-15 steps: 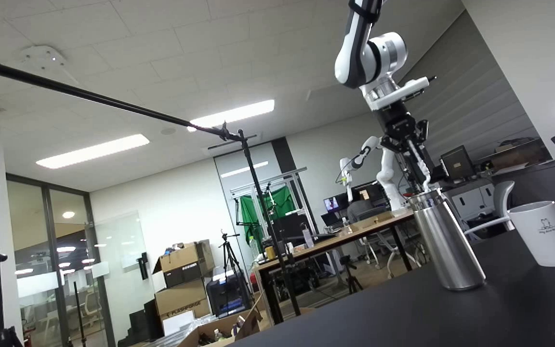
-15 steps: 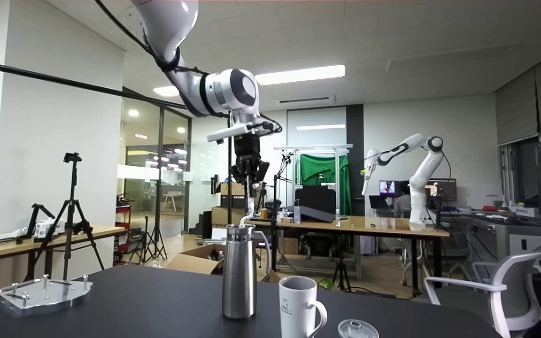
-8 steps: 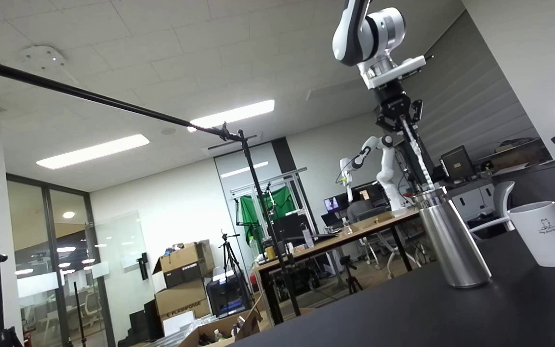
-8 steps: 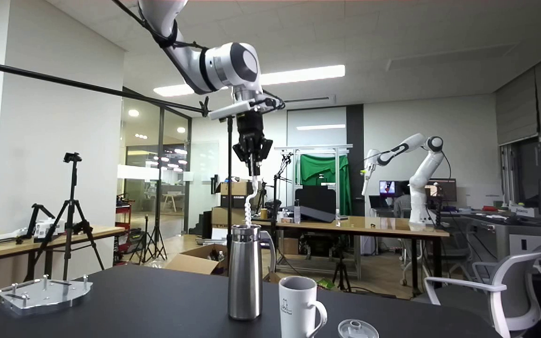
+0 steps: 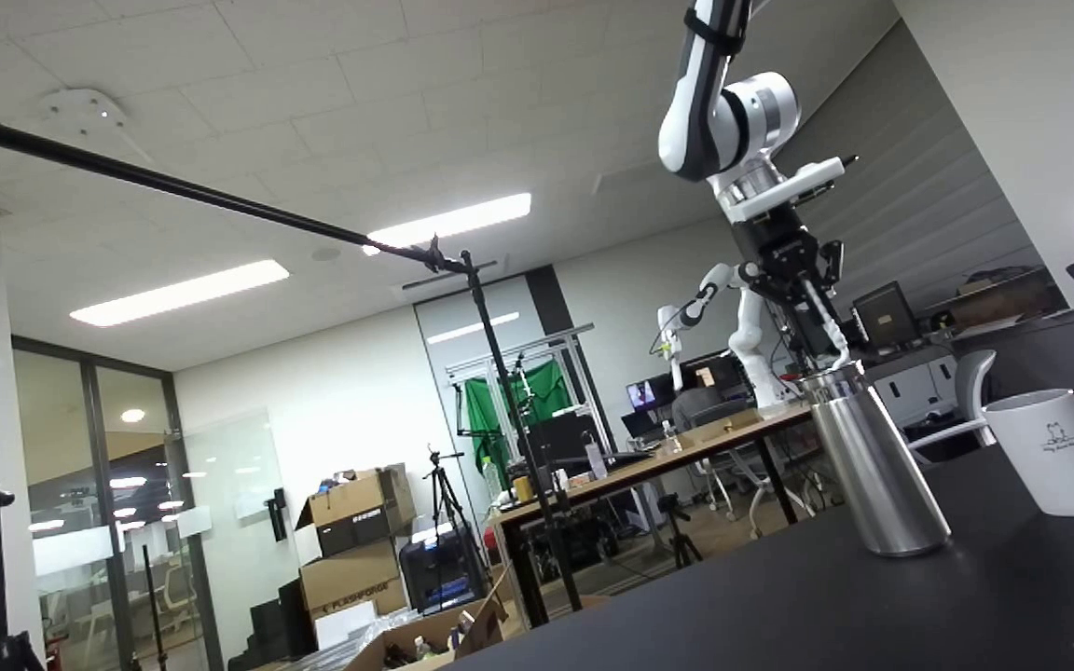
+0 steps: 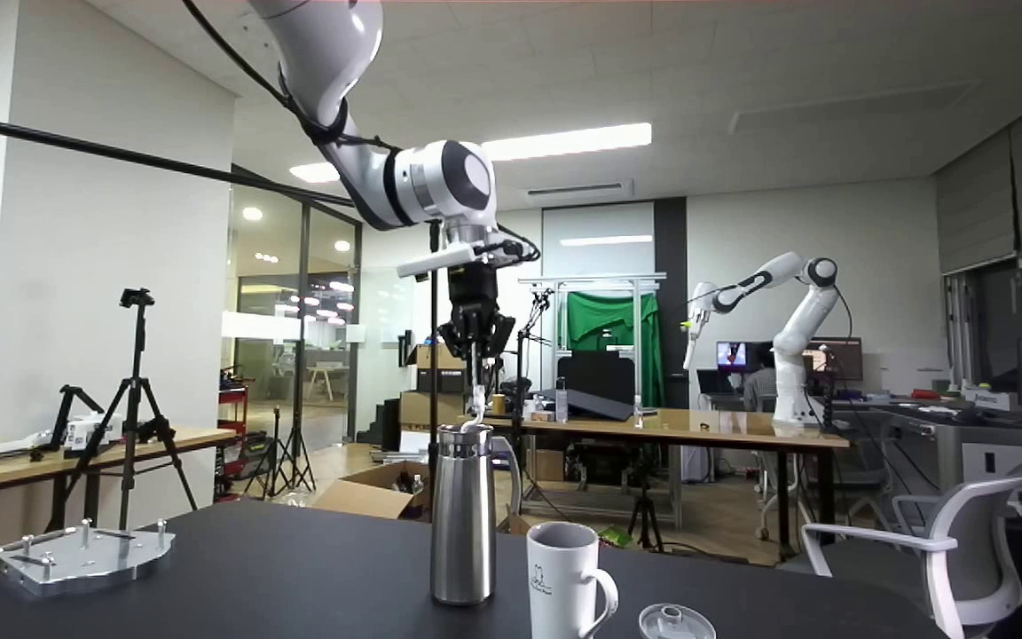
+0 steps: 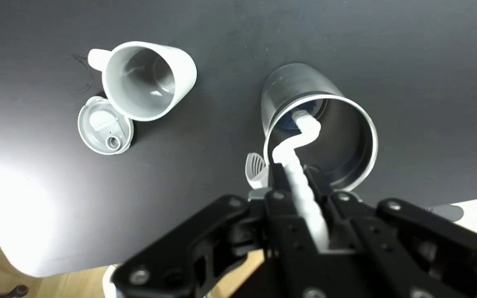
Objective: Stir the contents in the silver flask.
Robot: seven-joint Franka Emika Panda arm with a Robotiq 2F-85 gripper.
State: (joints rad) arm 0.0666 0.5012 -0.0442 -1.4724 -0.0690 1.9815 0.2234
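Silver flask leaves the white rod room inside.

Silver flask: smooth satin metal, shinier collar. Stirrer: ridged, semi-gloss white, material unclear. Gripper: mostly matt black. Wrist view: mug at 9–10 o'clock from flask, smooth, glossy; lid at 7–8 from mug, shiny, plastic-looking. Tabletop: smooth, low sheen. In an exterior view: plate at 9 from flask, polished, metallic; green cloth near 1, matt, creased.

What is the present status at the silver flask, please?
Gripper shut on white stirrer. Stirrer's lower end inside upright silver flask. White mug stands apart; nothing seen in the way.
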